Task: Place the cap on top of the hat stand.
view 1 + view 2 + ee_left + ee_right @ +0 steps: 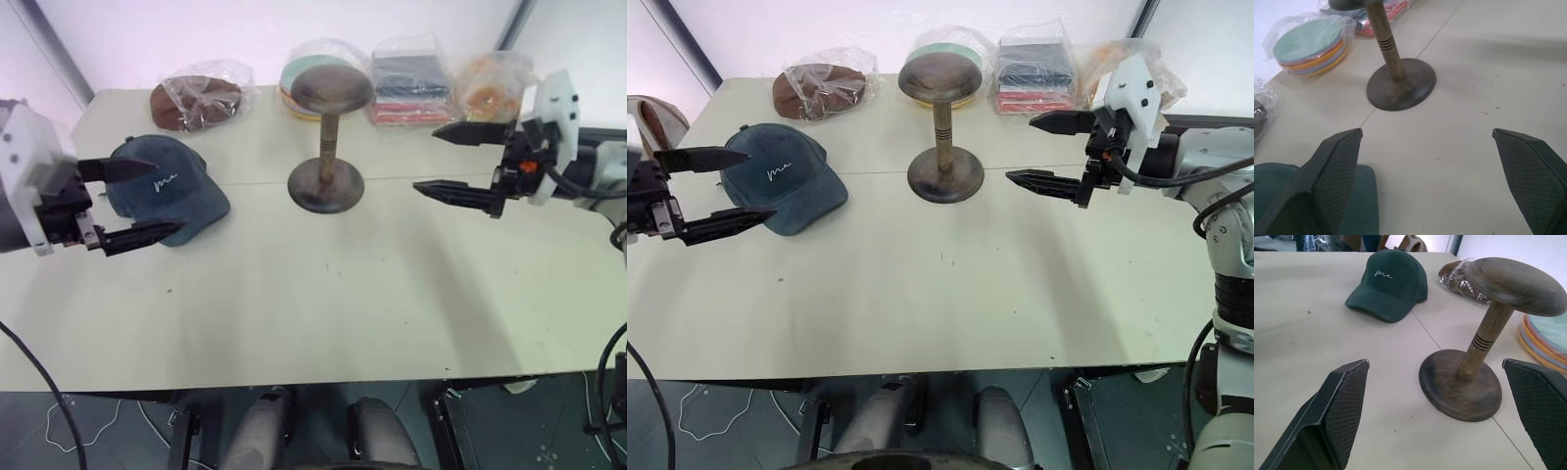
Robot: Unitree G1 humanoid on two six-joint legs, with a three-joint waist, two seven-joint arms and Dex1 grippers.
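Note:
The dark blue-grey cap point(167, 186) with white script lies on the table at the left, brim toward the front right. The bare brown hat stand point(328, 132) stands upright at the table's middle back. My left gripper point(147, 201) hovers open above the cap's near left side, one finger over the crown and one by the brim, holding nothing. My right gripper point(453, 162) is open and empty to the right of the stand, pointing at it. The right wrist view shows the stand point(1484, 347) and the cap point(1391, 284) beyond it.
Along the back edge lie plastic-bagged items: a brown hat point(196, 98), a stack of coloured round plates point(309, 73) behind the stand, folded cloths point(411, 83) and a round orange item point(485, 88). The near half of the table point(313, 313) is bare.

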